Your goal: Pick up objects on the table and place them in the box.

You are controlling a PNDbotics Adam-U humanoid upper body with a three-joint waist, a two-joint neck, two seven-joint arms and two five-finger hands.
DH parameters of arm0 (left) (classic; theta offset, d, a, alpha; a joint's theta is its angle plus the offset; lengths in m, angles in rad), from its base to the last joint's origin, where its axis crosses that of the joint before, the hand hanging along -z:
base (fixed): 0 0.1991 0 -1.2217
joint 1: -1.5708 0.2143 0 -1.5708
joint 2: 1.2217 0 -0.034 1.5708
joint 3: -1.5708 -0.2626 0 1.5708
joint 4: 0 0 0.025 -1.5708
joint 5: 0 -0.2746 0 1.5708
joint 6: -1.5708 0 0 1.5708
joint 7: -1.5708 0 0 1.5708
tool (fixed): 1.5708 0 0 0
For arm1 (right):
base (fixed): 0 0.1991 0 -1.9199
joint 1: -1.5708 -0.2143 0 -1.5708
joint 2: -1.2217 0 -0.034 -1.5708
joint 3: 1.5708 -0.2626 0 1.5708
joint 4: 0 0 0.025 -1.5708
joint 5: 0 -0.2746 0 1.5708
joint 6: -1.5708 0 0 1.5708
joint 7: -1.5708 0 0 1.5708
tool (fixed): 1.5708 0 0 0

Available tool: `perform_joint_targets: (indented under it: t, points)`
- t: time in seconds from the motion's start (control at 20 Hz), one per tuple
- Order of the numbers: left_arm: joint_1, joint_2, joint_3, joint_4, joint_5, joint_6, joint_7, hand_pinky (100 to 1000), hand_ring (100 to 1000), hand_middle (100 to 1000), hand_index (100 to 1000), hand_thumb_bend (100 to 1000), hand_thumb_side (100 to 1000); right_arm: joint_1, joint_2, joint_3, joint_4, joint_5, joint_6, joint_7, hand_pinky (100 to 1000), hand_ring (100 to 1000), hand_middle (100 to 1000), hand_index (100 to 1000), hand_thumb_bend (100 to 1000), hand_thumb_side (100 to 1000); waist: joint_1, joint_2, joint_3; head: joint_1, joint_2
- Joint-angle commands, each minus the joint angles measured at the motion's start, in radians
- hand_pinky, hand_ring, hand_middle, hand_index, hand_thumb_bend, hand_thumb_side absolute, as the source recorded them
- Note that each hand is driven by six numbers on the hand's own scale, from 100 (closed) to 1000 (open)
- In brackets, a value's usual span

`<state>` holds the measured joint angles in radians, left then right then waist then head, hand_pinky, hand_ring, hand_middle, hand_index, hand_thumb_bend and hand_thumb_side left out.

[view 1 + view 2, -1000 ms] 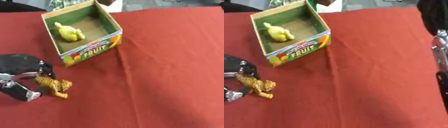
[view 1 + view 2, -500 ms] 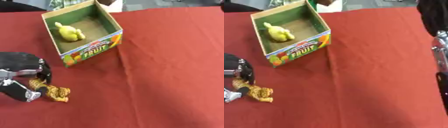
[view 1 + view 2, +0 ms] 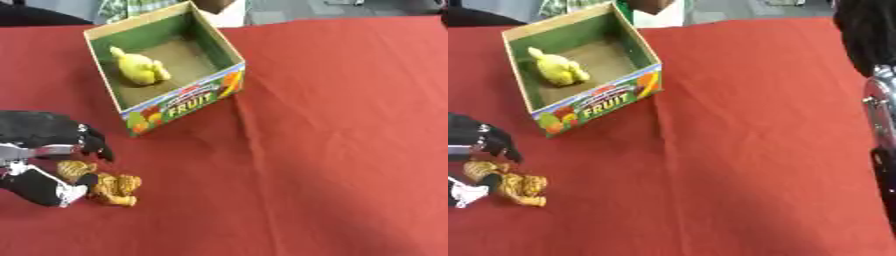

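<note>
An open cardboard fruit box [image 3: 179,102] stands at the back left of the red table, with a yellow toy duck [image 3: 138,68] inside on its floor. In front of the box an orange striped toy animal [image 3: 107,185] lies on its side on the cloth. My left hand [image 3: 44,140] is at the lower left, its fingers curled over the toy's rear end and its thumb [image 3: 42,187] lying across the toy's middle. Part of my right arm [image 3: 878,100], black and silver, shows at the right edge of the right eye view.
Red cloth [image 3: 332,150] covers the whole table, with a crease running forward from the box's near corner. Bits of other things show beyond the far edge behind the box.
My left hand is still over the orange toy, with the thumb lying across it. The toy has tipped and slid slightly toward the front. The box and duck have not moved.
</note>
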<state>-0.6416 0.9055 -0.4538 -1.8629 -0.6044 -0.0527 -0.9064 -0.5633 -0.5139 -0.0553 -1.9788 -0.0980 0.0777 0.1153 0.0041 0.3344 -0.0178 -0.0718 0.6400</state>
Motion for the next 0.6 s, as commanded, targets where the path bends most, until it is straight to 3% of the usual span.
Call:
perform_joint_targets:
  t: [0.05, 0.3, 0.6]
  points:
    - [-0.008, 0.013, 0.001, 0.011, -0.021, -0.011, -0.001, 541, 794, 839, 970, 344, 520, -0.010, -0.013, -0.011, -0.021, 0.002, 0.001, 0.002, 934, 808, 706, 854, 100, 1000, 0.000, -0.016, 0.000, 0.003, -0.014]
    - [-0.011, 0.013, 0.001, 0.012, -0.038, -0.031, -0.001, 571, 820, 866, 997, 422, 589, -0.008, -0.011, -0.010, -0.021, 0.003, 0.004, 0.005, 935, 808, 705, 855, 100, 1000, 0.001, -0.015, 0.003, 0.001, -0.016]
    - [-0.014, 0.011, 0.023, -0.001, -0.046, -0.037, -0.001, 574, 820, 862, 989, 363, 597, -0.004, -0.008, -0.010, -0.021, 0.006, 0.008, 0.009, 937, 808, 704, 855, 100, 1000, 0.001, -0.015, 0.005, -0.001, -0.019]
